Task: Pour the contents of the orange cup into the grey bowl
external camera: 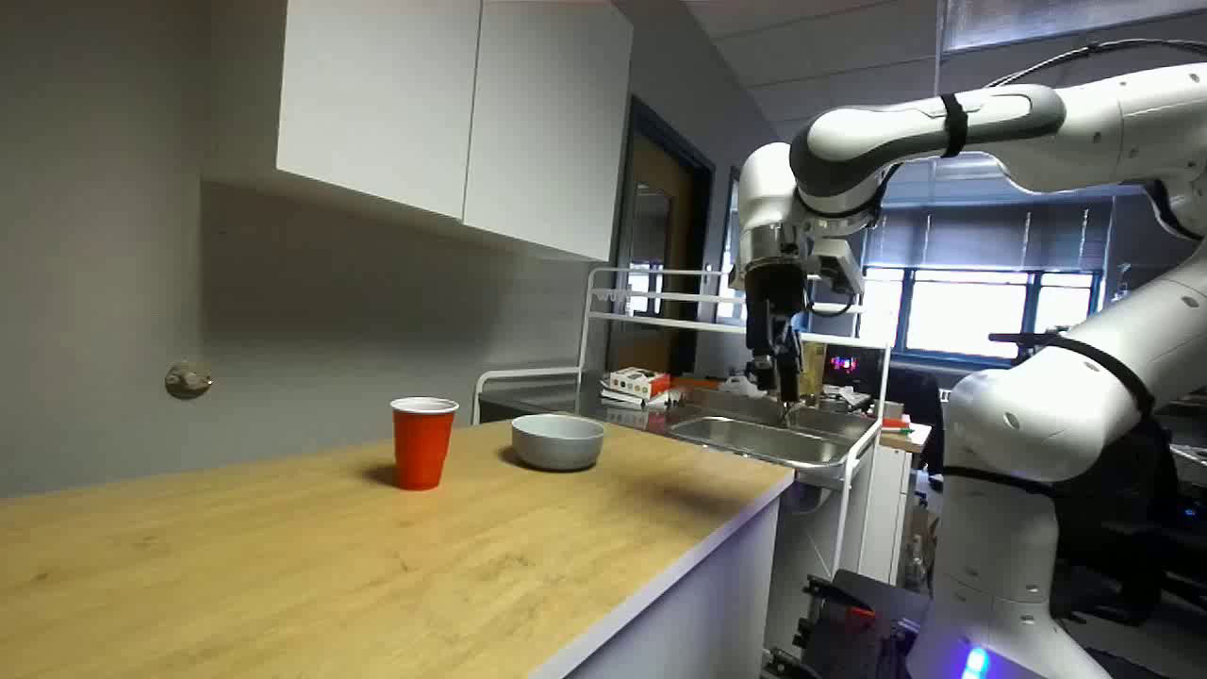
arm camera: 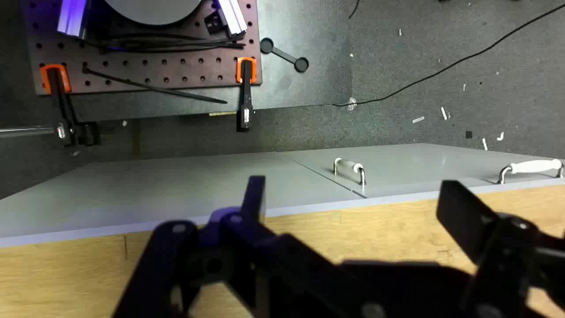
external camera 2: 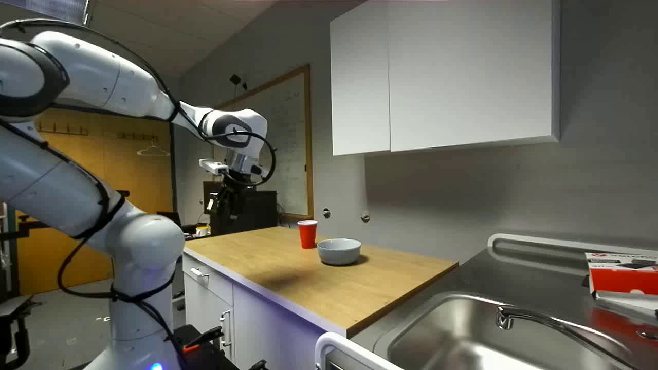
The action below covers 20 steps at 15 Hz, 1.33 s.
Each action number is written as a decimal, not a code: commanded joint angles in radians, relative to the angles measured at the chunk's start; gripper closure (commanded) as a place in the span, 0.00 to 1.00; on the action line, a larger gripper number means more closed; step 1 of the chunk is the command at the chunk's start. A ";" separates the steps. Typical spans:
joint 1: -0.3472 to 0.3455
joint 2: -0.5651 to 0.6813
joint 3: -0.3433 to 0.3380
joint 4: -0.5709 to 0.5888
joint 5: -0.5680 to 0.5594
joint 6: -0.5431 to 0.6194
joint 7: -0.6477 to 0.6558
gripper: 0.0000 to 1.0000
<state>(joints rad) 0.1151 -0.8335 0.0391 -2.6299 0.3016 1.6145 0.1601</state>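
The orange cup [external camera: 421,448] is a red-orange tumbler with a white rim. It stands upright on the wooden counter in both exterior views [external camera 2: 307,236]. Its contents cannot be seen. The grey bowl [external camera: 557,447] stands upright near the cup, apart from it, and also shows in both exterior views [external camera 2: 339,253]. The inside of the bowl is hidden. My gripper [external camera: 775,382] hangs in the air, pointing down, well above and away from both things. In the wrist view the gripper [arm camera: 353,190] has its fingers wide apart with nothing between them. Cup and bowl are out of the wrist view.
The wooden counter [external camera: 311,575] has a front edge over cabinet doors with handles [arm camera: 348,168]. White wall cabinets [external camera 2: 452,77] hang above it. A sink [external camera 2: 462,339] with a faucet [external camera 2: 545,321], a white rack frame [external camera: 589,321] and a red-white box [external camera 2: 624,275] stand beside it.
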 commanded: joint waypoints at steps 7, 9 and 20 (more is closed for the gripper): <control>-0.028 0.000 0.021 0.003 0.012 -0.006 -0.016 0.00; -0.028 0.000 0.021 0.003 0.012 -0.006 -0.016 0.00; -0.028 0.102 0.072 0.074 0.040 0.042 0.020 0.00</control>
<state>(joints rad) 0.0945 -0.8031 0.0688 -2.6172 0.3137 1.6317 0.1599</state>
